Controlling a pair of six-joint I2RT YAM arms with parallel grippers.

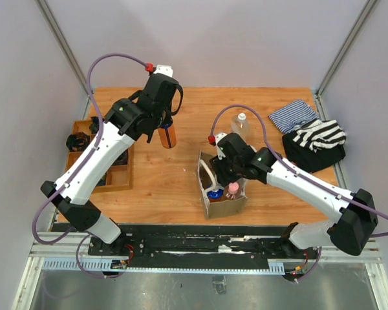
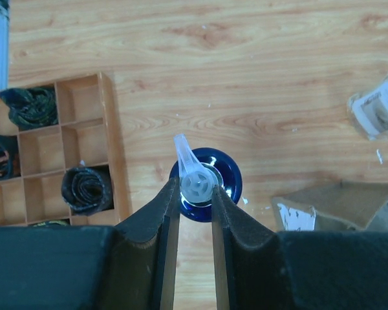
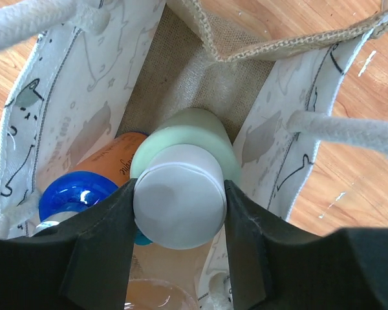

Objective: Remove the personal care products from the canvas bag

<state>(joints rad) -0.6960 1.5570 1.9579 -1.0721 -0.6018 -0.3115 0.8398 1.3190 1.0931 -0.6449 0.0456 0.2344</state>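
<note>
Left claw point(image 2: 195, 197): narrow, pinched on the clear pump head of an orange bottle point(image 1: 169, 135) with a blue top.
Held orange bottle: outside the bag, hanging nozzle-up over the table point(image 1: 181, 171), left of the middle and toward the far edge. Its base is well clear of the wood.
Right claw point(image 3: 179, 206): lowered into the bag's mouth, with a finger pressed to each side of the wide white cap of a pale bottle point(image 3: 197, 135).
Pale bottle: inside the bag, upright, not lifted clear of the walls.
Bag point(image 1: 225, 205): a tan tote with white rope handles, standing open by the near edge, right of the middle.
Other contents of the bag: a second orange bottle point(image 3: 77, 194) with a blue top, just beside the pale one, and a pink-capped bottle point(image 1: 232, 188).
Clear bottle point(image 1: 240, 124): white cap, standing on the table beyond the bag, toward the far edge.
Tray point(image 1: 119, 177): wooden compartments along the left edge holding dark rolled items, not part of the job.
Striped cloths point(image 1: 307, 126): at the far right corner.
Progress, by judgement: about half done, with one bottle set out, one carried clear and awaiting release, one gripped for lifting, and two left to fetch.
</note>
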